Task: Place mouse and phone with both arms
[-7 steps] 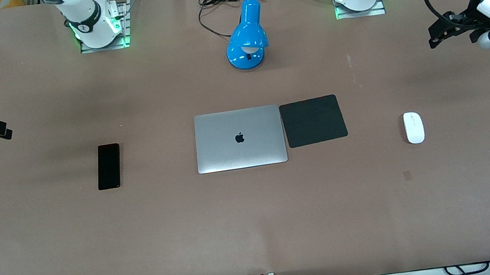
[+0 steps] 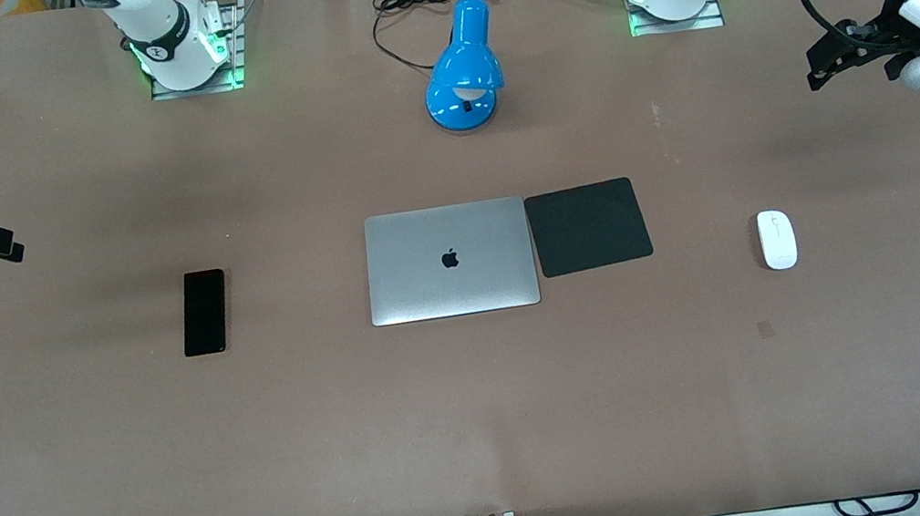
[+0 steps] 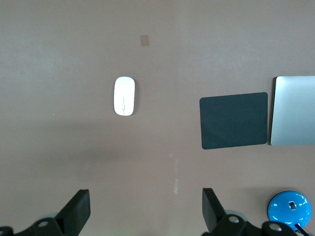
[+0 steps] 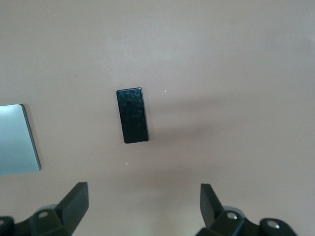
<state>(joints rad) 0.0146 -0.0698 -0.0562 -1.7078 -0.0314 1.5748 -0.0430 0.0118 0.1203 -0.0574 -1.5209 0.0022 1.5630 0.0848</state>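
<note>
The white mouse (image 2: 776, 239) lies on the brown table toward the left arm's end; it also shows in the left wrist view (image 3: 124, 96). The black phone (image 2: 204, 312) lies flat toward the right arm's end and shows in the right wrist view (image 4: 132, 115). My left gripper (image 2: 815, 63) is open and empty, high over bare table at the left arm's end, apart from the mouse; its own view shows it too (image 3: 146, 206). My right gripper (image 2: 6, 247) (image 4: 142, 201) is open and empty, high over bare table at the right arm's end, apart from the phone.
A closed silver laptop (image 2: 449, 260) lies mid-table with a square black mouse pad (image 2: 588, 226) beside it toward the mouse. A blue desk lamp (image 2: 464, 68) with a black cord stands nearer the robots' bases. The brown table (image 2: 486, 420) is bare nearer the front camera.
My left arm's hand has not moved. The right arm, the mouse and the phone have not moved.
</note>
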